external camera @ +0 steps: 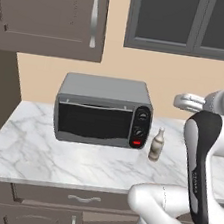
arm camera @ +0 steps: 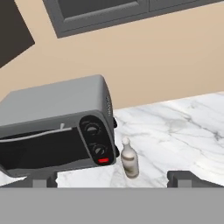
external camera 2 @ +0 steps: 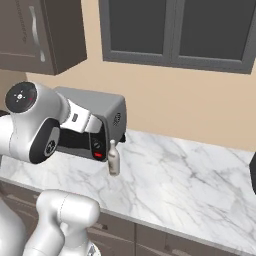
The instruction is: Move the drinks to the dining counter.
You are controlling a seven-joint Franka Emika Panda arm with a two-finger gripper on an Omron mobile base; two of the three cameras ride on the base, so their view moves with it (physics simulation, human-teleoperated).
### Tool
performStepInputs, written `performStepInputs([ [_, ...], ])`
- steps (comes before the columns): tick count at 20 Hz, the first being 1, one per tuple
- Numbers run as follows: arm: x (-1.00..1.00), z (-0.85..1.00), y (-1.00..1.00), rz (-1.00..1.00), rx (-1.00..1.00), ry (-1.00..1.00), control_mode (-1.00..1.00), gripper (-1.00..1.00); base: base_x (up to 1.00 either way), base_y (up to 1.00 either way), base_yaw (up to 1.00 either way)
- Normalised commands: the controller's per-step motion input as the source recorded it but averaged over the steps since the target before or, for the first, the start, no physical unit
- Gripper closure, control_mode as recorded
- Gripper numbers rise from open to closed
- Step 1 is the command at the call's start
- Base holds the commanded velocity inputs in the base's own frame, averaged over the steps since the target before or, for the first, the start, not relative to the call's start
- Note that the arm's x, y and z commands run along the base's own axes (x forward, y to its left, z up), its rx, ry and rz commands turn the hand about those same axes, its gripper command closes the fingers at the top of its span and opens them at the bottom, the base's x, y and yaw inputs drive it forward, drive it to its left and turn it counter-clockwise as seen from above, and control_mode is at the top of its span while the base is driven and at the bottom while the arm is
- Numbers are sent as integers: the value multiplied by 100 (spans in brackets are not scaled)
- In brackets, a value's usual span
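Observation:
One of the drinks, a small beige-grey bottle (external camera: 155,145) with a white cap, stands upright on the marble worktop just right of the toaster oven's front corner. It also appears as the bottle (external camera 2: 114,159) in the right base view and the bottle (arm camera: 129,159) in the hand view. My gripper (arm camera: 113,181) hangs open above and short of it, one fingertip on either side of the view, nothing between them. The bottle sits slightly right of the gap's middle. The dining counter is out of view.
A grey toaster oven (external camera: 101,110) with two knobs and a red light stands close to the bottle's left on the marble worktop (external camera: 43,150). Dark wall cabinets (external camera: 52,14) and a window (external camera: 192,24) hang above. Bare marble (external camera 2: 180,170) stretches to the right.

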Motion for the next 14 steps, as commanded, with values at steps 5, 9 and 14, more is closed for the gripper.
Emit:
performStepInputs([
  [5,8,-3,-6,0,0,4,-100,-100,10,0,0],
  [9,2,-15,-5,0,0,29,-100,-100,0,0,0],
  [14,12,-2,0,0,0,32,-100,-100,0,0,0],
])
